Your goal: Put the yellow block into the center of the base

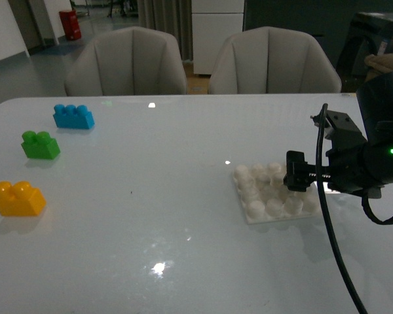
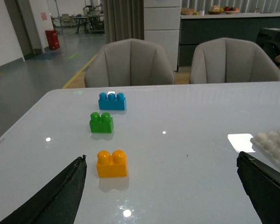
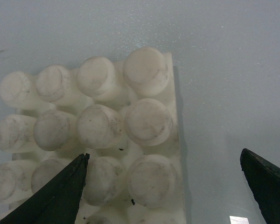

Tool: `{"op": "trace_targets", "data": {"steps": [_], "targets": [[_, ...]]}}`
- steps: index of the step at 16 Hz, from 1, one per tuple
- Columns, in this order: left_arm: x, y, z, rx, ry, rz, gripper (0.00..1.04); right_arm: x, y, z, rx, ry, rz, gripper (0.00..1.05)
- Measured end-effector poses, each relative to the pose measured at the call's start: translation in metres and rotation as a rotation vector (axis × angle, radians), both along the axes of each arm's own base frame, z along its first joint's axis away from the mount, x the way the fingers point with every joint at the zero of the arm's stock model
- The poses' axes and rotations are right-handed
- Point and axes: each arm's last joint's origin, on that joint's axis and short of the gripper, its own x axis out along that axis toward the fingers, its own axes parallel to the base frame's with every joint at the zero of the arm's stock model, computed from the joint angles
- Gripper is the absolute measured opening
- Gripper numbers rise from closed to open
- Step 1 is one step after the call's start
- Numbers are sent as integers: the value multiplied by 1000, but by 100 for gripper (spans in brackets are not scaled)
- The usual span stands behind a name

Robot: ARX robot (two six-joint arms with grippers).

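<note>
On glossy table, base; chairs behind

A: What is the right arm doing?
B: Reaching in leftward, the right gripper hanging low, jaws gaping wide
A: And the left gripper?
B: Gaping wide too, facing forward

I see the yellow block on the left side of the desk, towards the near edge. It's yellow-orange and glossy, sitting upright and flat on the surface with its two round studs up. It's free-standing and not yet in the base. The base lies well apart on the right side. It's a flat square white plate with a 4x4 stud grid, lying flat and turned slightly askew. From the right wrist view, the studs look scuffed and there are dark specks between them.
</note>
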Motion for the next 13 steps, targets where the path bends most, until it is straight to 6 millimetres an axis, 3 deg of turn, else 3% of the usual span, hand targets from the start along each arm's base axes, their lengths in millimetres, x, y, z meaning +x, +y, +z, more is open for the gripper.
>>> {"op": "trace_targets", "data": {"steps": [7,13], "targets": [[0,0,0,0,0,0,98,1,9,-5,19,35,-11,98],[0,0,0,0,0,0,98,-1,30,-7,79,37,0,98]]}}
